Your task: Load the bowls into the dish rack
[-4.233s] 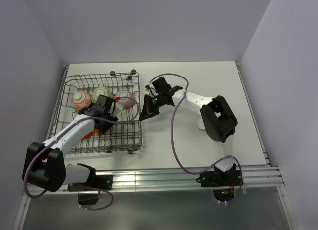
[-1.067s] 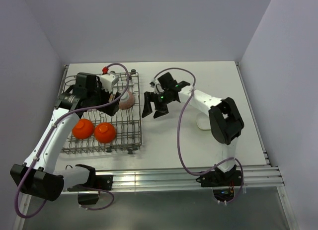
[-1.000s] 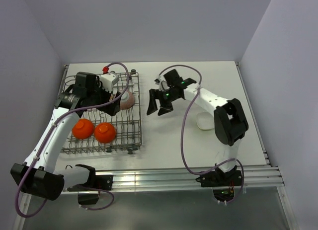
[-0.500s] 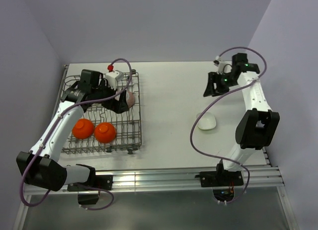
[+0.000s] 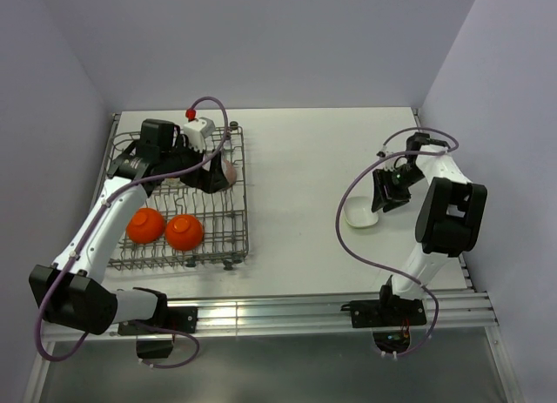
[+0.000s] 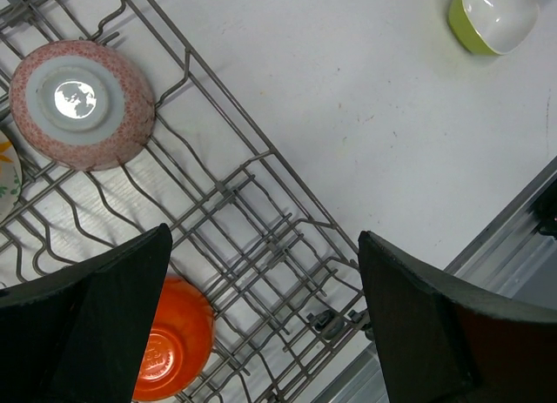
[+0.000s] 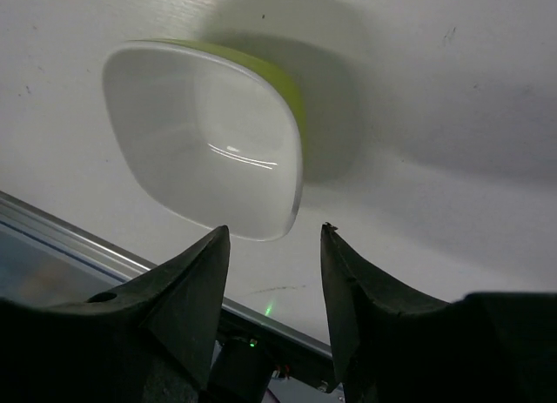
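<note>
Drops right tool (image 7: 272, 231), spread, from the far edge to the rim of the lime-green bowl (image 7: 204, 142) on the surface (image 5: 305, 159), well right of the dish rack (image 5: 218, 216), seemingly for a rim grip; holds left tool (image 6: 263, 238) spread, empty, above racked bowls (image 6: 83, 103).

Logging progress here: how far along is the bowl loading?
Done: two orange bowls and a pinkish bowl sit in the dish rack. In hand: nothing; the open right gripper hovers over the lime-green bowl. Left: that bowl, on the table outside the rack.
</note>
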Tool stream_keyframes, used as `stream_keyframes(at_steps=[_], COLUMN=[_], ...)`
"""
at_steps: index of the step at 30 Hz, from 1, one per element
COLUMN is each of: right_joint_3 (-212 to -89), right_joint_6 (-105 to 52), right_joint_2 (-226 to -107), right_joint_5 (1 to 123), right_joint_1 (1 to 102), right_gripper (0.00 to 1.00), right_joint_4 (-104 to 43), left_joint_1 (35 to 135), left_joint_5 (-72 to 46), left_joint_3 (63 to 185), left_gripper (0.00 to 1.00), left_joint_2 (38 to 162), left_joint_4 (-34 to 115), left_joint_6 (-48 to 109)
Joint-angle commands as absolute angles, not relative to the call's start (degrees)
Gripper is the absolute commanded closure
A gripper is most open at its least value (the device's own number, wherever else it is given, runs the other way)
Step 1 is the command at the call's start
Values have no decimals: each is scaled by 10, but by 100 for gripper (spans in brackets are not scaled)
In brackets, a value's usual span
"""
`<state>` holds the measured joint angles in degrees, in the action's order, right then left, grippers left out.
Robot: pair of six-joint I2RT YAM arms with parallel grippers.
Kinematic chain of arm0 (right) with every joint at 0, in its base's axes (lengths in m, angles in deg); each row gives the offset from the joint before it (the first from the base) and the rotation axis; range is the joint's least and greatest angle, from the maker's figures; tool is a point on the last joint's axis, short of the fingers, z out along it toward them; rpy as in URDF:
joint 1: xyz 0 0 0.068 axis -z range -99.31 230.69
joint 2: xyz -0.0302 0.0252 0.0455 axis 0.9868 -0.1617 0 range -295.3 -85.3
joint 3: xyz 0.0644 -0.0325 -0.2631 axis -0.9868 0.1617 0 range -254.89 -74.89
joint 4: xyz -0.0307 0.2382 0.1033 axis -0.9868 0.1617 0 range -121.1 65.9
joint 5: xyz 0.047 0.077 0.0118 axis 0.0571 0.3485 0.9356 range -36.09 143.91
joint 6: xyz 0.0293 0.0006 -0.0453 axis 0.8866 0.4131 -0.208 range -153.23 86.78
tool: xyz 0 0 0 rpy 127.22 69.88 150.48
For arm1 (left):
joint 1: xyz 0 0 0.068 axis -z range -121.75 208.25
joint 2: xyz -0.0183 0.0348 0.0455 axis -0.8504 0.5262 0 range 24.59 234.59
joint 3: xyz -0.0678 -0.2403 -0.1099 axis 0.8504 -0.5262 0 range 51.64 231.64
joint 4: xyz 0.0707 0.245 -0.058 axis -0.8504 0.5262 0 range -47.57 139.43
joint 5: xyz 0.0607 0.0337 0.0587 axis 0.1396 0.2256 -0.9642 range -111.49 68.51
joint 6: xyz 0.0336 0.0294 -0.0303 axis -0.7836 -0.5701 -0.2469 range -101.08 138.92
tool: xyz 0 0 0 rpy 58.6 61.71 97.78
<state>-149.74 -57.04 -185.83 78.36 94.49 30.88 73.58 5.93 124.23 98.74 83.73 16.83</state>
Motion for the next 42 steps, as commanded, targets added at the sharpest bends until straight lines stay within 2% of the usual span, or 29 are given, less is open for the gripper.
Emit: stream_keyframes(at_steps=[1,12,16,19,20,22,28,31,38,42], right_joint_3=[-1481,-1443,-1448,-1447,-1448,-1455,-1505,-1541,-1571,-1555], right_joint_6=[-574,-539,-536,-534,-534,-534,-534,-498,-290,-193], right_joint_2=[-1865,-1895,-1902,-1897,-1895,-1882,-1788,-1747,-1671,-1641], right_joint_5=[781,772,771,772,776,791,922,943,956,937], right_joint_1=[943,917,914,913,912,910,888,839,698,632], right_gripper=[48,57,65,81,92,100,100,100,100,100], right_joint_4=[264,194,187,185,185,186,199,187,26,-83], left_joint_1=[735,734,734,734,734,734,734,734,734,734], left_joint_5=[54,47,48,55,58,60,110,143,188,223], left_joint_3=[1238,1216,1198,1185,1181,1178,1176,1191,1226,1200], left_gripper=[6,7,7,7,7,7,6,4,0,0], left_joint_2=[971,963,952,943,940,930,882,869,853,805], left_joint_4=[823,822,818,823,823,822,817,814,789,691], left_joint_6=[175,169,176,178,178,180,184,219,324,406])
